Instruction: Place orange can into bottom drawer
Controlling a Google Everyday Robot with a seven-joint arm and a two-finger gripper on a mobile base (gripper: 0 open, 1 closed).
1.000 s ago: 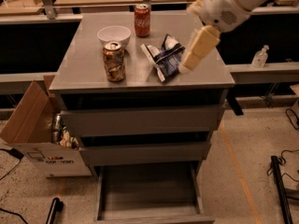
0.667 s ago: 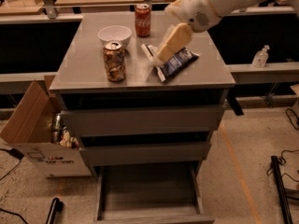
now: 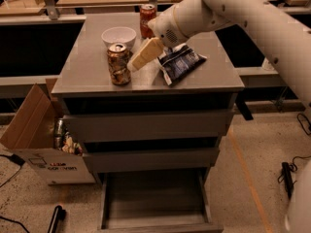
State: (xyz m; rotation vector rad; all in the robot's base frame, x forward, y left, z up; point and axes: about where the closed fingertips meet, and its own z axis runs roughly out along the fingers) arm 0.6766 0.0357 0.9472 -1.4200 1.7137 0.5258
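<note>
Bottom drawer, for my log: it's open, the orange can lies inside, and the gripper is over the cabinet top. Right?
No. The camera view shows the orange can standing on the cabinet top, beside the gripper; the bottom drawer is open.

Gripper (image 3: 139,58) hovers over the cabinet top (image 3: 87,74): orange can (image 3: 118,64) just left, chip bag (image 3: 181,62) right. Bowl (image 3: 119,35) behind it, bottom drawer (image 3: 155,200) down below.

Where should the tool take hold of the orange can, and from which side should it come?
Probably grip the orange can around the middle of its round side wall, coming from the picture's right, where the tool hovers beside it. The can stands upright, the white bowl sits just behind it, and its flat top gives nothing to pinch.
</note>
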